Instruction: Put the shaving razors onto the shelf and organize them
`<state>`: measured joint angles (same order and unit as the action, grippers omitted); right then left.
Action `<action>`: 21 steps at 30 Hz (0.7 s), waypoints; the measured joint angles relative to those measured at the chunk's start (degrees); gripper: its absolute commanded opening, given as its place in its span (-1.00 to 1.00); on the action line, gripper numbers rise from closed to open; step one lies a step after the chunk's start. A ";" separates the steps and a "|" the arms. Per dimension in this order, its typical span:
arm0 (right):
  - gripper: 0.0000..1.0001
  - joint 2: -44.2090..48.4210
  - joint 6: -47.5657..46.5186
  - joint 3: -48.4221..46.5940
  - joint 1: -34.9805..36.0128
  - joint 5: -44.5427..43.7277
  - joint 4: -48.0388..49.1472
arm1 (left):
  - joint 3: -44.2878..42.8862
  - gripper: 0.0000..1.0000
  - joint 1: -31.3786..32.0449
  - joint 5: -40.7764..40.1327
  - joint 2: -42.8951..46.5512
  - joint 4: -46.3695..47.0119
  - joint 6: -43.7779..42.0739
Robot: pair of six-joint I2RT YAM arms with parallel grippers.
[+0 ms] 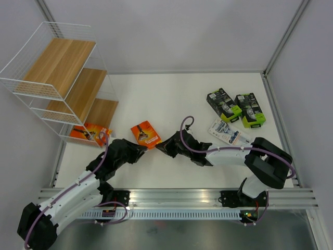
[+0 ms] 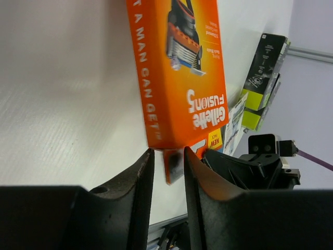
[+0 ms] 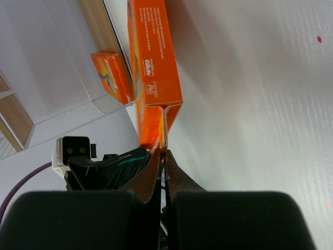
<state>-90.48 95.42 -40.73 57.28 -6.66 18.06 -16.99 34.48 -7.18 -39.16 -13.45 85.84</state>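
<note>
An orange razor box [image 1: 145, 134] sits between my two grippers in front of the shelf [image 1: 62, 78]. My right gripper [image 1: 162, 146] is shut on the thin end flap of this box [image 3: 153, 67], as the right wrist view [image 3: 162, 151] shows. My left gripper [image 1: 139, 149] is at the same end of the box. In the left wrist view [image 2: 167, 152] its jaws stand narrowly apart around the box's [image 2: 177, 73] small tab, with a gap on one side. A second orange box [image 1: 89, 131] lies on the lowest board of the shelf.
Two black boxes with lime-green tops [image 1: 223, 104] [image 1: 250, 109] lie at the far right. The flat white-blue pack [image 1: 229, 133] lies just in front of them, beside the right arm. The shelf's upper two boards hold nothing. A metal rail runs along the near table edge.
</note>
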 measured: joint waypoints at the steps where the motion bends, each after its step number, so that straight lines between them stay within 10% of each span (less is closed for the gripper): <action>1: -0.99 -0.04 -0.31 -0.09 -0.02 0.37 -0.24 | 0.02 -0.29 0.00 0.00 -0.02 -0.48 0.07; 21: -0.99 -5.64 -2.32 -3.54 -0.94 3.74 -2.64 | 5.55 -0.95 -0.44 -1.53 0.24 4.96 1.55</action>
<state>-96.12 93.10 -44.27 56.34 -2.92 15.42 -11.44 34.04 -8.71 -38.92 -8.49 87.39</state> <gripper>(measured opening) 0.010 0.071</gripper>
